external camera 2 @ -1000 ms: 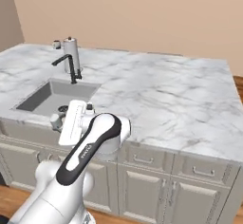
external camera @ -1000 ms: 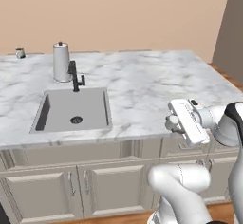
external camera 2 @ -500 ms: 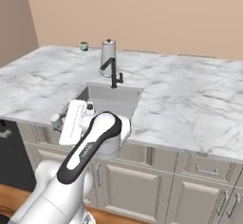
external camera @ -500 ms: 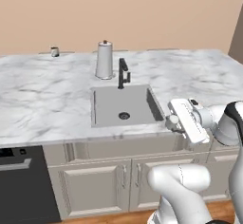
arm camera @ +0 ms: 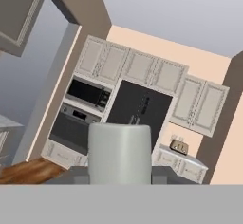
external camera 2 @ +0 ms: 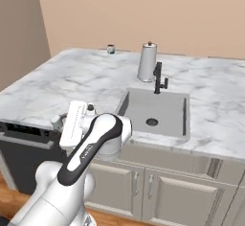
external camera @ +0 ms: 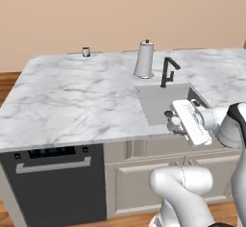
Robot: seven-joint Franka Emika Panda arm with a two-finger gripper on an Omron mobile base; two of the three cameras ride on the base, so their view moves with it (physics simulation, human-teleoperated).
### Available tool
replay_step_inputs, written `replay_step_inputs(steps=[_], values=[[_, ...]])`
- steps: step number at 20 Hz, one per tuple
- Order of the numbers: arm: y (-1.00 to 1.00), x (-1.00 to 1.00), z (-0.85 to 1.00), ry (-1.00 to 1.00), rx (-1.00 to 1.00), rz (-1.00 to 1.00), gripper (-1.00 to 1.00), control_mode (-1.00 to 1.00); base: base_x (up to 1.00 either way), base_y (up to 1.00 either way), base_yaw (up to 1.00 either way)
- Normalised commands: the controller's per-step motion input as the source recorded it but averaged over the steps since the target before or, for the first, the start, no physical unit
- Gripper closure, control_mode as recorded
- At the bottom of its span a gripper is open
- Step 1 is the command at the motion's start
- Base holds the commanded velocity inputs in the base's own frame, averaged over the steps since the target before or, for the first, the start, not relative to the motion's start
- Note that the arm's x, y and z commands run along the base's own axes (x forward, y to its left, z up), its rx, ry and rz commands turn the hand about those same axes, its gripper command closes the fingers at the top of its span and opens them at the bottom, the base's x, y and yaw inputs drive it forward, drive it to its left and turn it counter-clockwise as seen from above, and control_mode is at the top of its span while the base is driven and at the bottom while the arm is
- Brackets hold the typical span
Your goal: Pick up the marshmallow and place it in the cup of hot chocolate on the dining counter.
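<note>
The marshmallow fills the lower middle of the hand view as a pale cylinder, with my gripper shut on it. The hand hangs in the air in front of the dining counter, just off its front edge by the sink, with the gripper pointing sideways. The cup of hot chocolate stands small and upright near the far edge of the counter, a long way from the hand.
A tall white cylinder with a knob stands behind the sink, beside the black faucet. A black dishwasher front sits under the counter's left part. Bare marble lies between sink and cup.
The whole scene has slid right in both base views: the base has driven left along the counter. The arm keeps its pose and its grip.
</note>
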Motion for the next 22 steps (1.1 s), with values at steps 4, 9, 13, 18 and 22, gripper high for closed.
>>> replay_step_inputs(steps=[4,9,13,18,22], values=[[0.0,0.0,0.0,0.0,0.0,0.0,1.0,1.0,0.02,1.0,-0.13],[0.0,0.0,0.0,0.0,0.0,0.0,1.0,1.0,0.01,1.0,-0.14],[0.0,0.0,0.0,0.0,0.0,0.0,1.0,1.0,0.0,1.0,-0.14],[0.0,0.0,0.0,0.0,0.0,0.0,1.0,1.0,0.0,1.0,-0.15],[0.0,0.0,0.0,0.0,0.0,0.0,1.0,1.0,0.0,1.0,-0.18]])
